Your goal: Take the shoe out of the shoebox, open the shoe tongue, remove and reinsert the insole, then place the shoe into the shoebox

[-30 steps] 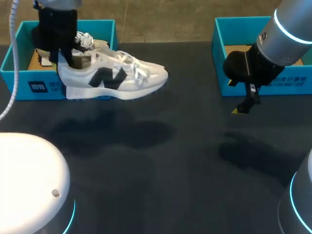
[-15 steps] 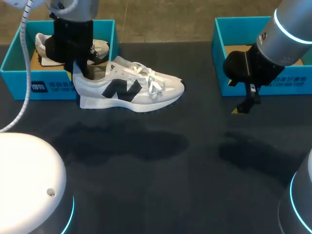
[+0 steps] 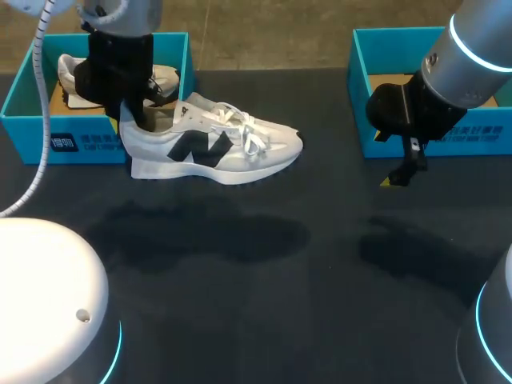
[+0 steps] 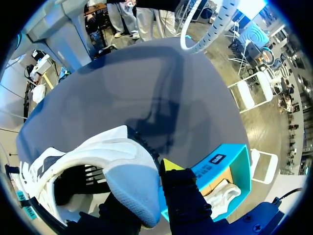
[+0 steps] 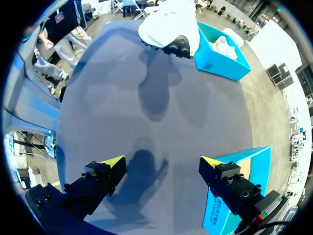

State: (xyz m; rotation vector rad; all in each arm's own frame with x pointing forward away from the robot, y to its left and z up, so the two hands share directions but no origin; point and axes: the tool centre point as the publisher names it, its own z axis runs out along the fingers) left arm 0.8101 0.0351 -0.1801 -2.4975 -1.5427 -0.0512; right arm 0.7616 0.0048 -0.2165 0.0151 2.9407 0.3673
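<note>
In the head view, the left end effector (image 3: 132, 112) is clamped on the heel of the white shoe (image 3: 212, 148). The shoe hangs above the dark bench (image 3: 264, 304), just in front of the left shoebox (image 3: 32, 136). In the left wrist view, its fingers (image 4: 168, 164) pinch the heel collar from two sides. In the right wrist view, the right end effector (image 5: 164, 164) has its fingers apart and holds nothing, beside the right shoebox (image 5: 244, 166).

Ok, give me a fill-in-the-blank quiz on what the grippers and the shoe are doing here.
1. The left gripper is shut on the shoe at its ____.
2. The right gripper is ____, with nothing between its fingers.
3. The box with a second shoe in it stands on my ____ side.
Missing words: heel; open; left.
</note>
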